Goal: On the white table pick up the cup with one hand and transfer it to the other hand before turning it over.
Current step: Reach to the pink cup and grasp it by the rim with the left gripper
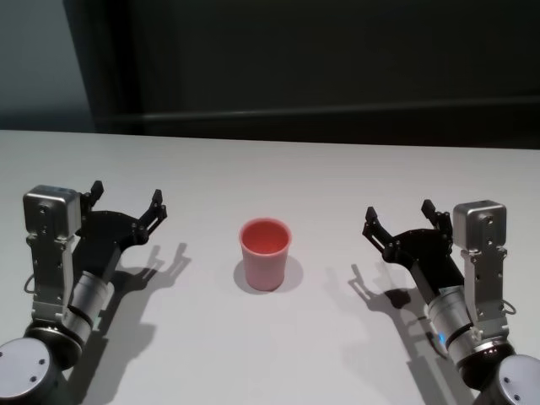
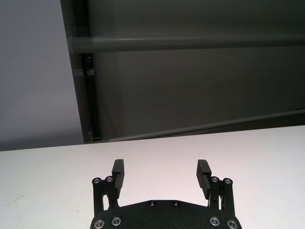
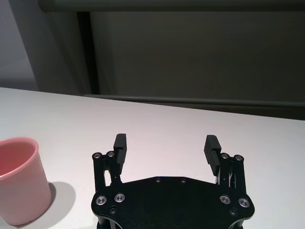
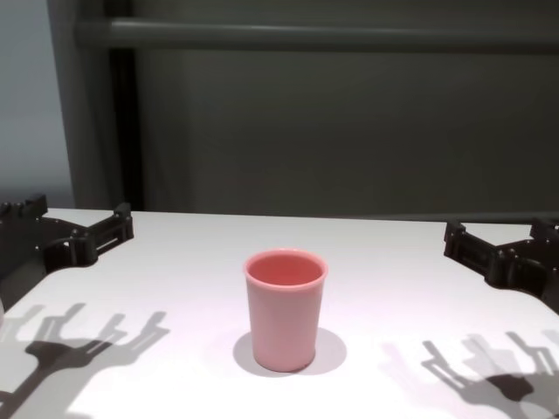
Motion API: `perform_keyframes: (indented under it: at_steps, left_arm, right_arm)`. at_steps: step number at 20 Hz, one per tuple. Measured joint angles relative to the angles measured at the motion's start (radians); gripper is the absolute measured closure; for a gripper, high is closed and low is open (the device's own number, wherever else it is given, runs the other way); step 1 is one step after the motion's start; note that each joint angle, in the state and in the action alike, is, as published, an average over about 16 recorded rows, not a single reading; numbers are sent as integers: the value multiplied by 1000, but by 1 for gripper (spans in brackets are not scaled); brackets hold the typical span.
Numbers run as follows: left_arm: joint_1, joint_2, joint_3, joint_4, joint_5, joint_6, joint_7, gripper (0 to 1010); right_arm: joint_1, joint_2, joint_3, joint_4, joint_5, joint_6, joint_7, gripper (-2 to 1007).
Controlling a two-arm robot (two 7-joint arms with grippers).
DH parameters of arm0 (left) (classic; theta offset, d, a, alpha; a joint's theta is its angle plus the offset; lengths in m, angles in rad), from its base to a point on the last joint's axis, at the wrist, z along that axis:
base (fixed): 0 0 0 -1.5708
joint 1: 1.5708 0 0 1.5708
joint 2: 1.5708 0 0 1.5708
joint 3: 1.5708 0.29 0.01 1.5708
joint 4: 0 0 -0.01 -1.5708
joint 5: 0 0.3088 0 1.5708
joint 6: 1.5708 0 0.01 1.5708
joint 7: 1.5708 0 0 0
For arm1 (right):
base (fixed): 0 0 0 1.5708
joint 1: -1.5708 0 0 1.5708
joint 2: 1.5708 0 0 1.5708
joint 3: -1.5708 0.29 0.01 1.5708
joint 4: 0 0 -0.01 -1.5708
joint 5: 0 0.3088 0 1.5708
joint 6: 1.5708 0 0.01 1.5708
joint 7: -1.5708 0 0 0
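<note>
Cup stands upright on the table, rim up, base down, roughly midway between the two arms. Pink, tapered, no handle; interior looks empty in the head view. Chest view shows it toward the near part of the table, casting a soft round shadow at its base. Nothing touches it.

Left gripper hangs above the table on the robot's left, well apart from the cup, pointing away from the robot and slightly inward. Fingers spread wide, nothing between them. Its wrist view confirms this: the two black fingers stand parted over bare white table, gripper holding nothing (the cup does not show in this view at all).

Right gripper mirrors it on the robot's right, also well apart from the cup and off the surface. Fingers likewise wide apart and empty. In the right wrist view the gripper shows its parted fingers over the table, with the cup visible off to one side, clear of the fingers.

Both grippers throw branching shadows on the table beneath them, seen in the head and chest views.

Beyond the table's far edge, a dark wall with a horizontal rail.
</note>
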Motion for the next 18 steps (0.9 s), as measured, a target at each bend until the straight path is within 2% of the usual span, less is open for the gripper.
perform_keyframes:
  at_steps: [18]
  left_arm:
    - [0,0,0,0,0,0,0,9]
  right_arm:
    - [0,0,0,0,0,0,0,3]
